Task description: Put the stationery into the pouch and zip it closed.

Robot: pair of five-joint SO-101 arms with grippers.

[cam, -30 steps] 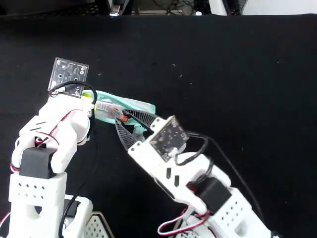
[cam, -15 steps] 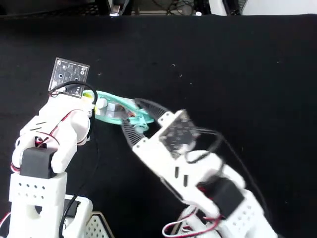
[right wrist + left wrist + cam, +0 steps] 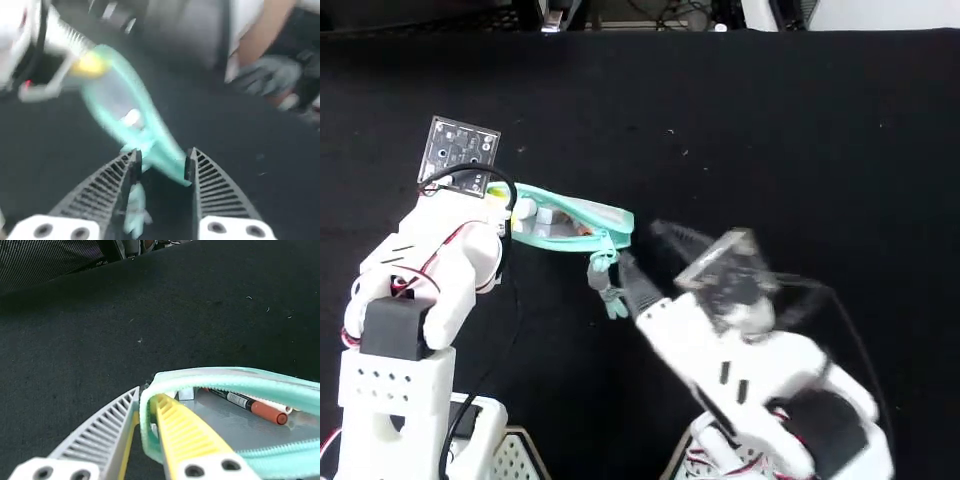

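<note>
One pouch (image 3: 570,222) end pinched in left jaws; right jaws beside.

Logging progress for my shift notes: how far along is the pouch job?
Done: a pen lies inside the pouch. In hand: the left gripper clamps the pouch's end; the right gripper is open near its other end. Left: the mouth gapes, so zipping remains.

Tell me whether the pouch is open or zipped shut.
Open. The mouth of the pouch gapes in the left wrist view, a pen visible inside, the left gripper pinching its rim.
</note>
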